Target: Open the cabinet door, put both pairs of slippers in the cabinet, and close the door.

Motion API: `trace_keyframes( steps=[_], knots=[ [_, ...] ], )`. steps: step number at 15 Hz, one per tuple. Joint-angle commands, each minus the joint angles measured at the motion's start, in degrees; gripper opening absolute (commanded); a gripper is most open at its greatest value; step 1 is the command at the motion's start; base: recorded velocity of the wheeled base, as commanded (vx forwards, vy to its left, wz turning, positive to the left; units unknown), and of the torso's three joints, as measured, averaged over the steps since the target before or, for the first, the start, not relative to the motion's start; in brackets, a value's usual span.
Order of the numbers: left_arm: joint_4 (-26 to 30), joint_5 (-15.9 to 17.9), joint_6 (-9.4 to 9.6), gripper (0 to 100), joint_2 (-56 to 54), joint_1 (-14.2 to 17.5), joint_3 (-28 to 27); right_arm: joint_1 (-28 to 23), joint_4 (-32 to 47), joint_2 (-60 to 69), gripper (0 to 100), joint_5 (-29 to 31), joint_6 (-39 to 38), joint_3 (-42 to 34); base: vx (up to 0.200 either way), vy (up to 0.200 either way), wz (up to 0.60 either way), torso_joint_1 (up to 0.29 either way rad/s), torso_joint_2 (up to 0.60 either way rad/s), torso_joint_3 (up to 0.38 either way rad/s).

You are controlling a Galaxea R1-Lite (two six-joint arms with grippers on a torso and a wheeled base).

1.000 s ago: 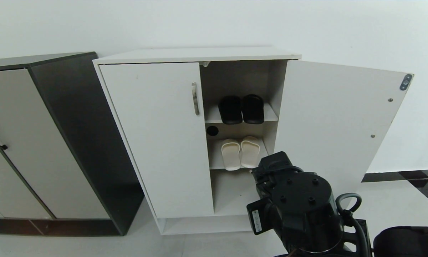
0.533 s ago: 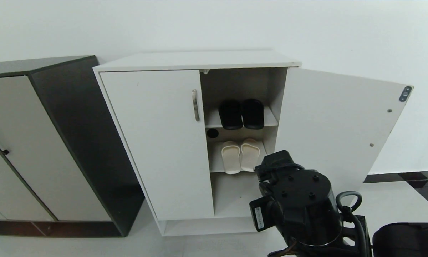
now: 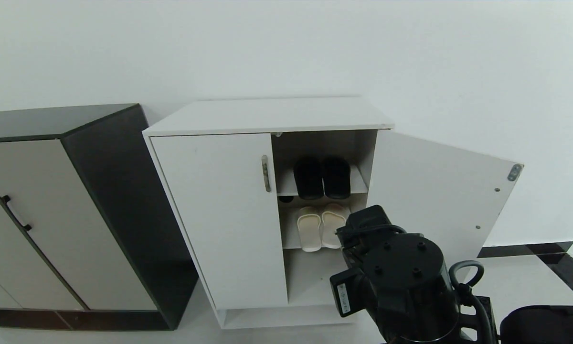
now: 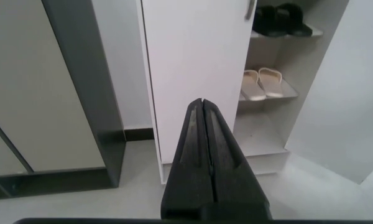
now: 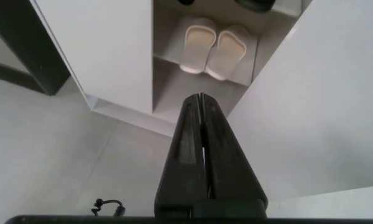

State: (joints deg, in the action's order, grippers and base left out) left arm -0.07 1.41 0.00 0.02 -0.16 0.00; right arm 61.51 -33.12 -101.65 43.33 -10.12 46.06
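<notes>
The white cabinet (image 3: 267, 117) has its right door (image 3: 434, 191) swung open and its left door (image 3: 219, 215) closed. A black pair of slippers (image 3: 322, 177) lies on the upper shelf, a cream pair (image 3: 321, 224) on the shelf below. My right arm (image 3: 396, 272) hangs low in front of the open door. My right gripper (image 5: 202, 98) is shut and holds nothing, pointing at the cabinet's bottom below the cream slippers (image 5: 212, 45). My left gripper (image 4: 202, 102) is shut and empty too, facing the closed door (image 4: 199, 56), with both pairs (image 4: 280, 14) (image 4: 264, 84) off to one side.
A dark grey cabinet (image 3: 114, 191) with a pale door and black handle (image 3: 16, 213) stands to the left of the white cabinet, with a gap between them. The floor in front is pale tile, with a dark strip (image 3: 525, 249) along the wall at the right.
The whole head picture has shifted: the cabinets sit lower and look smaller, so the camera has moved. Slippers and doors keep their places.
</notes>
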Motion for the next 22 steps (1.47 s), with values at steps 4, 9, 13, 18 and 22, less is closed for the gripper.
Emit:
trace_keyframes(
  steps=[4, 9, 13, 18, 22],
  knots=[
    [-0.01, -0.01, 0.0, 0, 0.06, -0.02, 0.0, 0.01, -0.01, -0.04, 0, 0.0, 0.01, 0.0, 0.0, 0.0, 0.0, 0.163, -0.48, -0.315],
    [-0.01, -0.01, 0.0, 0, 0.06, -0.02, 0.0, 0.01, -0.01, -0.04, 0, -0.08, 0.01, 0.0, 0.0, 0.0, 0.0, 0.194, -0.5, -0.319],
    [-0.01, -0.01, 0.0, 0, 0.06, -0.02, 0.0, 0.01, -0.1, -0.04, 0, 0.0, 0.01, 0.0, 0.0, 0.0, 0.0, 0.217, -0.52, -0.311],
    [-0.01, -0.01, 0.0, 0, 0.06, -0.02, 0.0, 0.01, -0.1, -0.22, 0, 0.0, 0.1, -0.09, 0.0, 0.0, 0.0, 0.194, -0.44, -0.252],
    [-0.01, -0.01, 0.0, 0, 0.06, -0.02, 0.0, 0.01, -0.1, -0.22, 0, -0.08, 0.1, -0.35, 0.0, 0.0, 0.0, 0.023, -0.04, -0.026]
  ],
)
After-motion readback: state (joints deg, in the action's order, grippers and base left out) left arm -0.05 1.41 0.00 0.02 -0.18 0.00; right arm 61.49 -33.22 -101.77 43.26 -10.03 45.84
